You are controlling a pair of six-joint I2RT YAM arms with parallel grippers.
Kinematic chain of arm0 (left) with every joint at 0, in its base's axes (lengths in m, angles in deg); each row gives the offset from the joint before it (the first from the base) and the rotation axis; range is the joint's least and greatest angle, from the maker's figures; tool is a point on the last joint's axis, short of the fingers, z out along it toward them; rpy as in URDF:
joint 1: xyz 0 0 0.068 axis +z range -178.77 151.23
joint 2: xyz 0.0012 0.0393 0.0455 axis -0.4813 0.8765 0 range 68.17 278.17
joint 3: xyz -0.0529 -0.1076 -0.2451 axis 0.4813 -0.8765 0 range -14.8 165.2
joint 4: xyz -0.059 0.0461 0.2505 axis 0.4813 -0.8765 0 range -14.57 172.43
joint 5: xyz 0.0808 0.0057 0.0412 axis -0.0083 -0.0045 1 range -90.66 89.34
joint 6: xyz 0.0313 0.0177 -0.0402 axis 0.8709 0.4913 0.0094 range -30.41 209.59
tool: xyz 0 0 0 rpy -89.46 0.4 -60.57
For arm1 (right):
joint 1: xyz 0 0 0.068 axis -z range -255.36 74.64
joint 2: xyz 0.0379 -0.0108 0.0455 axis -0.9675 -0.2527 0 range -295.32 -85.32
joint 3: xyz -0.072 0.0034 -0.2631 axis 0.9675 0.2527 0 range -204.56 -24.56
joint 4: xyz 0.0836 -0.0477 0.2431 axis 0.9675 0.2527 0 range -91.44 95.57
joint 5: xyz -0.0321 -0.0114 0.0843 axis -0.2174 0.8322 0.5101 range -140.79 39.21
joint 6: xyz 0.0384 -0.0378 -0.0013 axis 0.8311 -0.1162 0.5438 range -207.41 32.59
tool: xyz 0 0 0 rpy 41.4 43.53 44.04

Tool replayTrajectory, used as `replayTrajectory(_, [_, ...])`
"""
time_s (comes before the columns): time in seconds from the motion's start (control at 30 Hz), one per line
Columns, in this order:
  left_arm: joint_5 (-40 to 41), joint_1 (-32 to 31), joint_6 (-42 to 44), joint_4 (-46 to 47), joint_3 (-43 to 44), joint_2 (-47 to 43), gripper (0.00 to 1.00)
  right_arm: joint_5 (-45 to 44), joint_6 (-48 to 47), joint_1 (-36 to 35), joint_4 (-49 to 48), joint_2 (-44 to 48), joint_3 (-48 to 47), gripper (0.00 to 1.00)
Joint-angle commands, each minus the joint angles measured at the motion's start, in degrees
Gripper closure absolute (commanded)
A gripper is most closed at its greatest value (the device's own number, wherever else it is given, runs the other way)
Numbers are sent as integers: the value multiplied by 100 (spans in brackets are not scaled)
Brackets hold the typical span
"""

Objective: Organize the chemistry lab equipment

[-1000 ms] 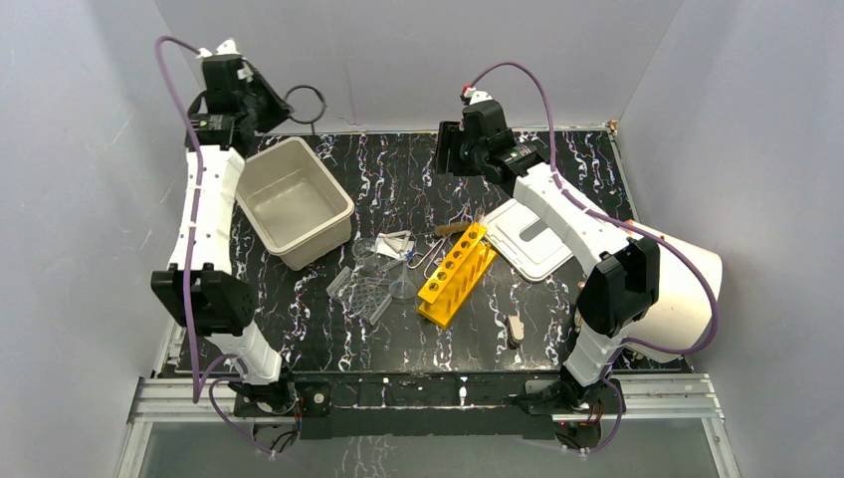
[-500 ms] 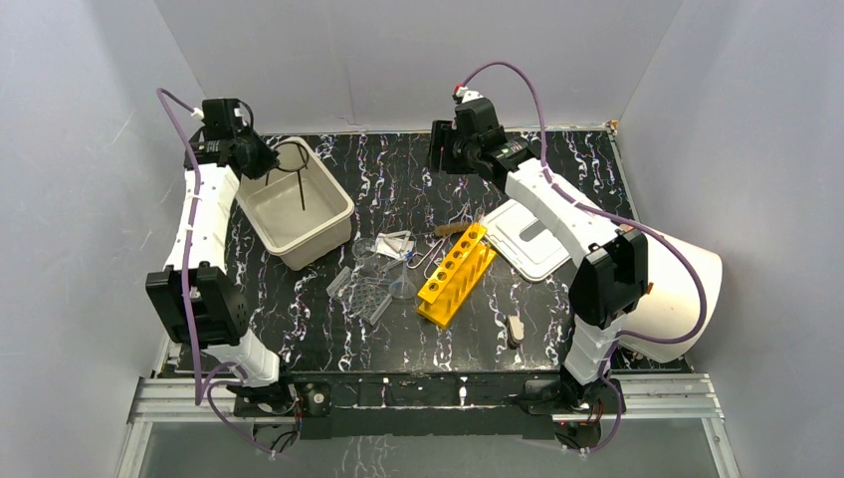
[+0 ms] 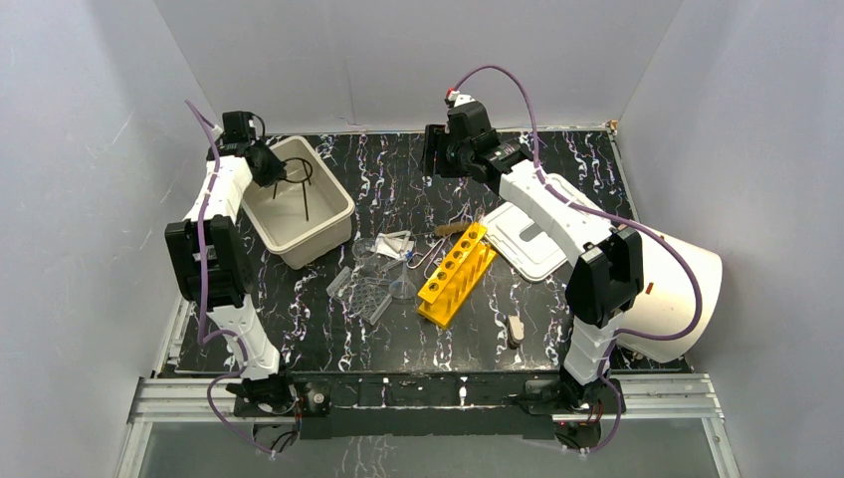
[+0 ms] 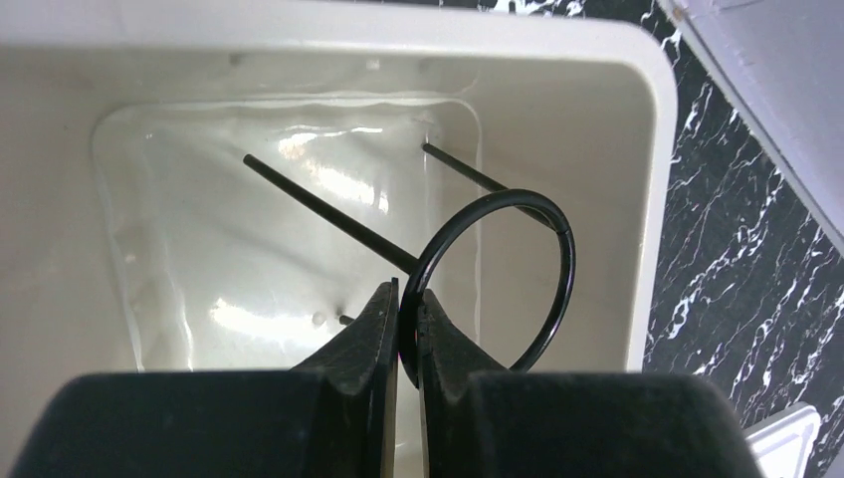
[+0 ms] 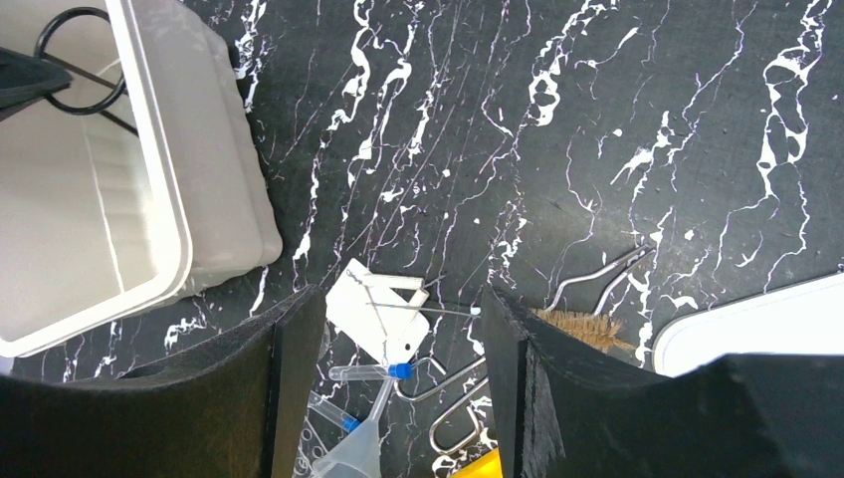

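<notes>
The black marbled worktop (image 3: 388, 179) carries everything, and both hands hang over its far half. The big white cylinder (image 3: 687, 289) lies on its side well off to the right of the right hand (image 3: 438, 149), toward the arm bases. The beige bin (image 3: 338, 194) sits directly under the left hand (image 4: 406, 294), its open top facing up. A white slotted lid (image 3: 527, 239) lies flat on the near right of the right hand, apart from the bin.

The yellow six-hole tube rack (image 3: 456, 274) lies at a slant nearer the bases than the right hand, just beside the lid's corner. Clear glassware (image 3: 373, 284) is clustered left of the rack, between the two hands and nearer than both.

The left hand is closed on the black wire loop (image 4: 569, 249), pinching the ring at its edge between the fingertips. The ring stands out past the fingertips, inside the bin's rim, with its straight legs running down toward the bin floor.

The right hand is open and holds nothing, its fingers wide apart above the worktop. Below it, in the wrist view, thin metal tools (image 5: 597, 274) and a bristle brush (image 5: 577, 324) lie off the right finger, and a small white card (image 5: 383, 314) lies between the fingers
</notes>
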Motion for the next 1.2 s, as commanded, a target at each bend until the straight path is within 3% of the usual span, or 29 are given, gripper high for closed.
replayTrajectory(0.0, [-268,53,1,740,10,-84,100,-96,-90,-36,-316,10,-329,33])
replayTrajectory(0.37, [-661,179,103,1370,81,346,100,-224,-95,-81,-135,-148,-579,33])
replayTrajectory(0.6, [-789,264,204,1446,20,333,61,-231,-102,-76,-84,-153,-662,33])
replayTrajectory(0.87, [-566,264,399,593,664,150,20,-122,-345,-84,218,-300,-951,31])
replayTrajectory(1.0, [-409,264,497,384,587,-337,10,-31,-491,-125,416,-358,-1064,29])
replayTrajectory(1.17, [-730,256,624,95,457,-945,8,-27,-609,-247,568,-370,-1085,27])
